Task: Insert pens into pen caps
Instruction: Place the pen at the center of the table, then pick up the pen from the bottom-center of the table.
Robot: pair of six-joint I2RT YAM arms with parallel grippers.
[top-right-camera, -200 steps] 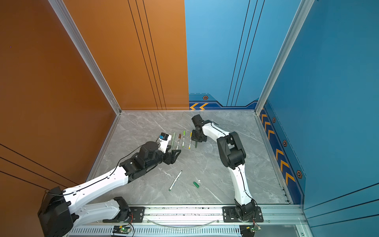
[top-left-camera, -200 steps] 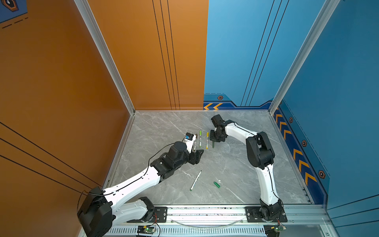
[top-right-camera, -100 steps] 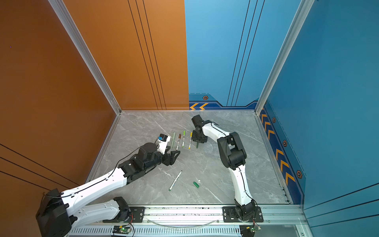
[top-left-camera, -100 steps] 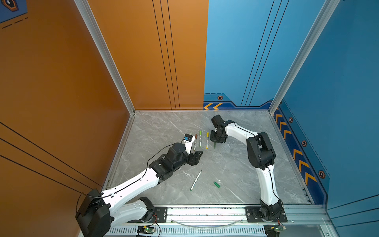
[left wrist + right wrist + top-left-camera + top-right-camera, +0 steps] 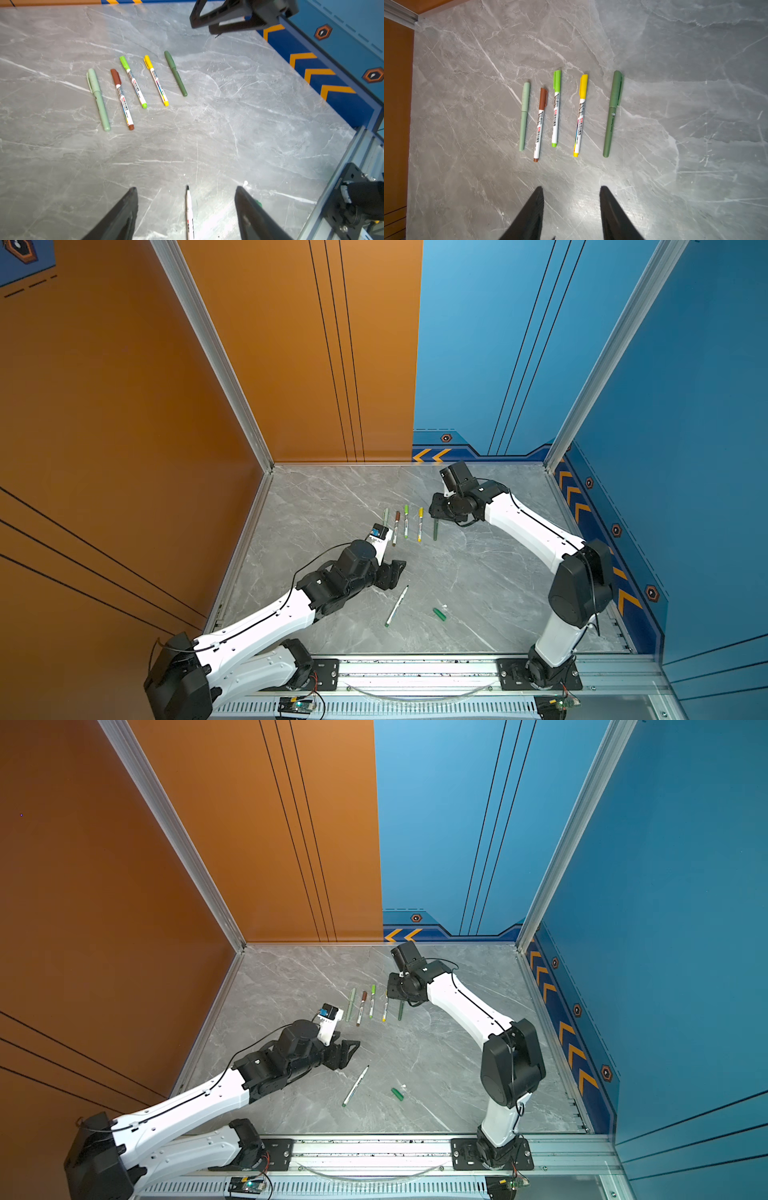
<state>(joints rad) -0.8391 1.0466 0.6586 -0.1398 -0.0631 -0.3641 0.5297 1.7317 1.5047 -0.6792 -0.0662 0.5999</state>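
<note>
Released: the right gripper (image 5: 572, 188) has let go, its jaws now parted and empty. The dark green pen (image 5: 435, 529) it pinched a second ago lies flat, capped, at the right end of the row, mid-frame in both top views. Alongside it, apart and roughly parallel, lie the yellow pen (image 5: 580, 116), light green pen (image 5: 556, 108), brown pen (image 5: 540, 124) and sage pen (image 5: 524, 116), all capped. Lower in the frame the white pen (image 5: 396, 606) lies uncapped, with the dark green cap (image 5: 439, 614) near its right. The left gripper (image 5: 185, 188) hovers spread wide by that pen's tip, holding nothing. All of it sits on the grey marble-veined tabletop (image 5: 478, 572), with an orange wall (image 5: 166, 406) left, a blue wall (image 5: 498, 344) right, yellow chevrons (image 5: 432, 455) at its base and an aluminium rail (image 5: 415, 668) along the bottom.
</note>
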